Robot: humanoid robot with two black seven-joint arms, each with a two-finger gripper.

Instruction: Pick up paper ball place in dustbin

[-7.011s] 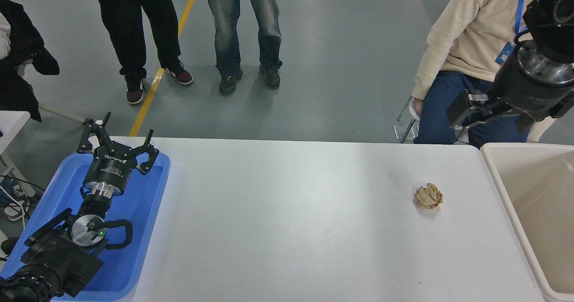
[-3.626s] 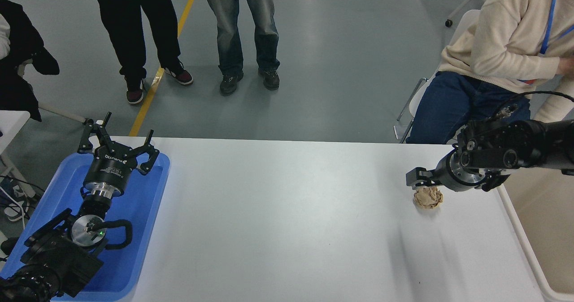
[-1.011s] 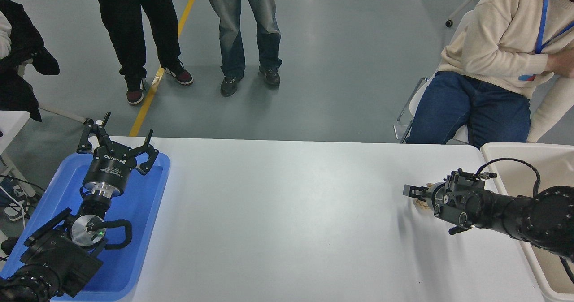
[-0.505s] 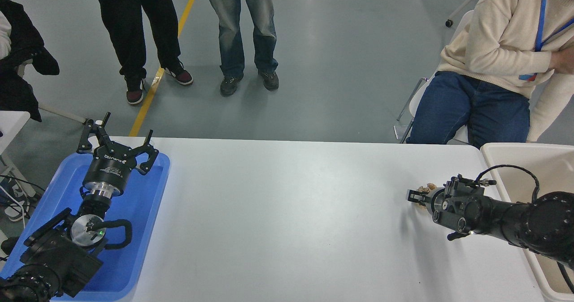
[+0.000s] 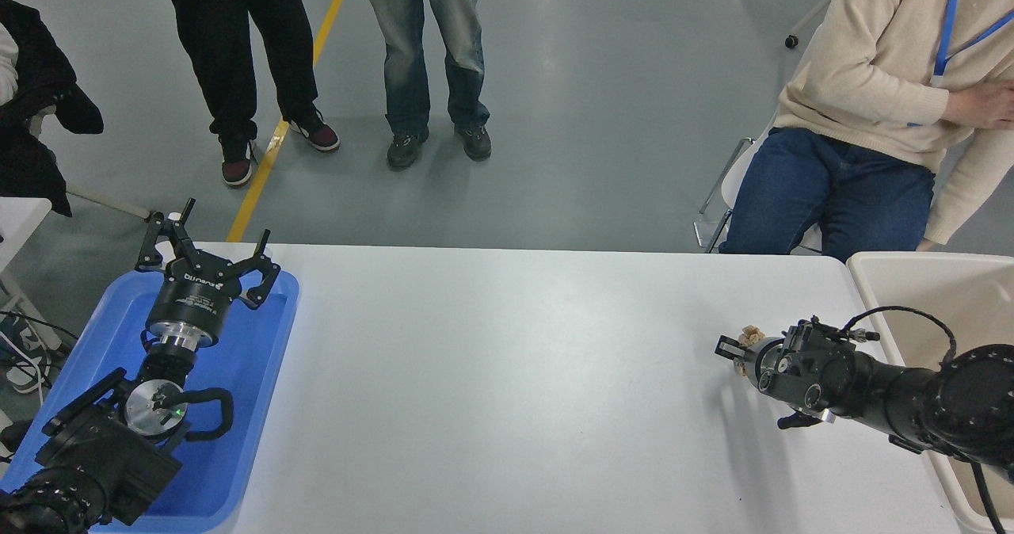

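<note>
The crumpled tan-brown paper ball (image 5: 747, 334) sits pinched in my right claw (image 5: 733, 349), lower right, for carrying to the beige plastic dustbin (image 5: 867, 274).

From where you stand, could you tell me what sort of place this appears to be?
Probably a robotics lab or industrial test floor. The grey floor carries a yellow line like a marked walkway, people watch from the far side, and the white table holds only a blue tray and a paper ball.
</note>
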